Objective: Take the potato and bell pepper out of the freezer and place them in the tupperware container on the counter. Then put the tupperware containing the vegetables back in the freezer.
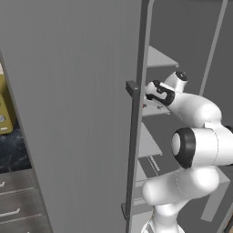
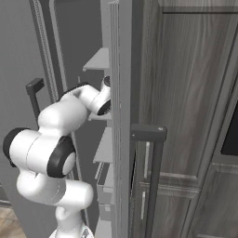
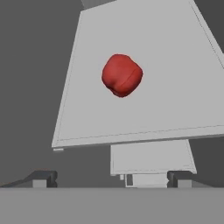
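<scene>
The bell pepper [image 3: 122, 75], small, red and rounded, lies alone on a light grey freezer shelf [image 3: 175, 87]. My gripper [image 3: 111, 178] is open, its two dark fingertips [image 3: 43, 177] spread wide at the near side of that shelf, apart from the pepper. The freezer door [image 1: 77, 113] stands swung open, and my white arm [image 1: 191, 109] reaches past the door's long bar handle [image 1: 135, 150] in among the shelves [image 1: 159, 59]. The arm [image 2: 69, 111] is also seen going into the freezer from the other side. The potato and the tupperware container are out of view.
A strip of black marble counter [image 1: 11, 145] with an olive oven [image 1: 4, 109] and grey drawers [image 1: 13, 200] lies left of the open door. Dark wood-grain cabinets [image 2: 186, 93] stand to the freezer's right. More shelves [image 2: 104, 144] sit below the arm.
</scene>
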